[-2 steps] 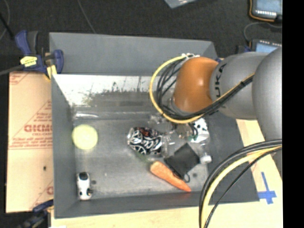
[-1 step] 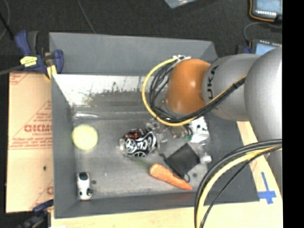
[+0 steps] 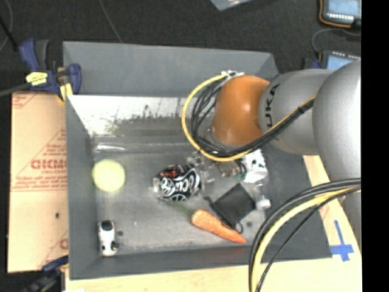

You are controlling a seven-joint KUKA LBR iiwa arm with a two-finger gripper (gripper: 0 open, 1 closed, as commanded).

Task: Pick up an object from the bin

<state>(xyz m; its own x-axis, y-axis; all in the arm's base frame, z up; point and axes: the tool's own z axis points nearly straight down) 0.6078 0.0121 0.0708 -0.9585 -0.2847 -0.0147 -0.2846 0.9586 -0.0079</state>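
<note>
Black-and-white patterned, crumpled object [image 3: 179, 184] lies in the middle of the grey metal bin [image 3: 140, 224], long axis left-right, just beside the end effector [image 3: 209, 170], its opening impossible to tell.

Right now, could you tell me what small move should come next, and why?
Probably a slight shift toward the view's left before descending: the gripper sits at the right edge of the black-and-white patterned object mid-bin, not centred over it, and the orange carrot and a flat black item lie close by.
</note>
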